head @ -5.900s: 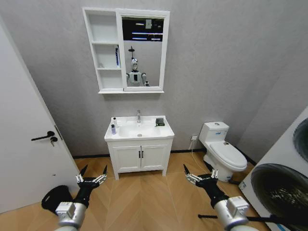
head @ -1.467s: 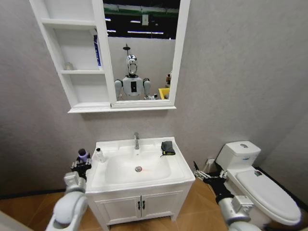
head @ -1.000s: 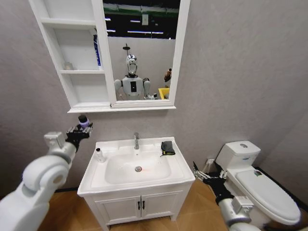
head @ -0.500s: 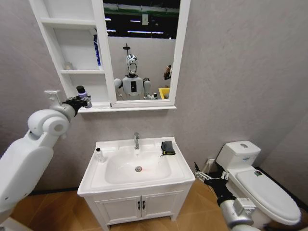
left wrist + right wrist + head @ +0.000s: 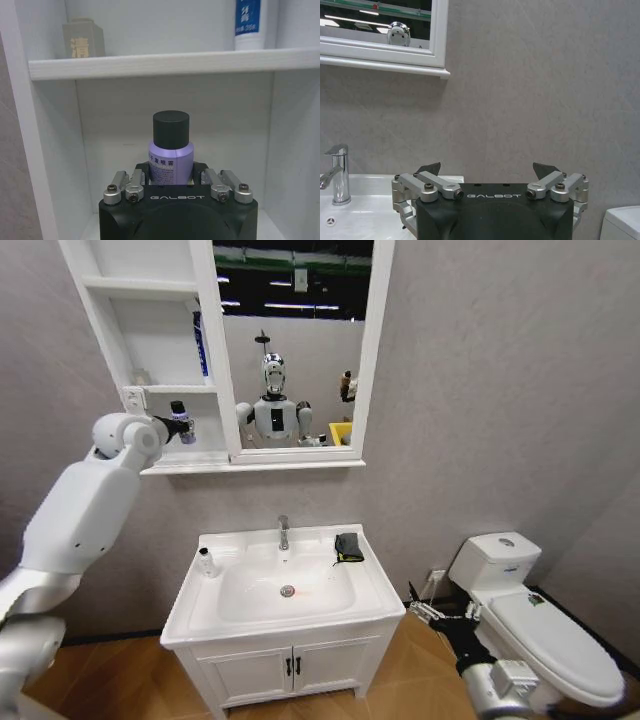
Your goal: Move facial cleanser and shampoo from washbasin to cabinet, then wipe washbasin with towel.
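Note:
My left gripper (image 5: 178, 427) is shut on a small purple bottle with a black cap (image 5: 181, 421), held upright inside the lowest shelf of the white cabinet (image 5: 105, 285). In the left wrist view the purple bottle (image 5: 170, 150) stands between the fingers of the left gripper (image 5: 171, 172), under a shelf board (image 5: 150, 63). A small white bottle (image 5: 206, 562) stands on the left rim of the washbasin (image 5: 375, 590). I cannot tell which bottle is the cleanser. The dark towel (image 5: 348, 546) lies at the back right, beside the tap (image 5: 283, 532). My right gripper (image 5: 424, 611) (image 5: 487, 171) hangs open, low beside the basin.
The middle shelf holds a grey box (image 5: 83, 39) and a blue-and-white tube (image 5: 248, 22) (image 5: 201, 340). A mirror (image 5: 295, 340) adjoins the shelves. A white toilet (image 5: 540, 625) stands to the right, and a two-door vanity (image 5: 290, 672) sits under the basin.
I drove up to the basin. My left gripper took the purple bottle from the basin's left rim and raised it to the cabinet's lowest shelf. The right arm sank slightly.

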{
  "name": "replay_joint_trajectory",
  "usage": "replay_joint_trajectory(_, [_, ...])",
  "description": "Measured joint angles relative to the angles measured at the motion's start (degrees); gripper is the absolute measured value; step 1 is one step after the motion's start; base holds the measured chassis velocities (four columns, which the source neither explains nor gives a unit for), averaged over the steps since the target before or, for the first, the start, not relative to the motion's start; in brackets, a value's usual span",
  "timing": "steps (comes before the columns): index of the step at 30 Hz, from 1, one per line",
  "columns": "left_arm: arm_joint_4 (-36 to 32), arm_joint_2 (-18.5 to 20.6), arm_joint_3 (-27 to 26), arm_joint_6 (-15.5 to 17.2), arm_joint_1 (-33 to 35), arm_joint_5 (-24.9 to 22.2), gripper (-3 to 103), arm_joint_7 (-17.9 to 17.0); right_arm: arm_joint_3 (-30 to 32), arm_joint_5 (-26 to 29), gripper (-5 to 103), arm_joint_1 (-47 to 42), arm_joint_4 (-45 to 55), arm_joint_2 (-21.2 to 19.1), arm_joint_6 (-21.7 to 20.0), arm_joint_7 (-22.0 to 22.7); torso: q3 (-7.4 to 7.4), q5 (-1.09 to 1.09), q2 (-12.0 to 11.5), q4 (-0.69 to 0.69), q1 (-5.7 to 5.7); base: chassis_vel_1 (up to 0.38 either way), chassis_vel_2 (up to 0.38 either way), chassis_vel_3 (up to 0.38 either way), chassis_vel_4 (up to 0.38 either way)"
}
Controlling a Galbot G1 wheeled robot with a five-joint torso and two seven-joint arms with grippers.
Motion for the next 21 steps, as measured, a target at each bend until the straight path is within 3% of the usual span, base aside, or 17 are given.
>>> replay_joint_trajectory(7, [6.5,-2.0,-0.4,-2.0,-0.8,5.9,43,2.9,1.4,1.1,100,0.0,-0.2,-0.4,0.3,0.6,0.0,0.0,0.0,-0.02,0.0,0.0,0.0,0.0,0.0])
replay_joint_trajectory(21, [6.5,-0.4,-1.0,-2.0,0.1,5.7,43,3.0,1.1,1.2,100,1.4,-1.7,-0.7,0.7,0.7,-0.01,0.0,0.0,-0.01,-0.01,0.0,0.0,0.0,0.0])
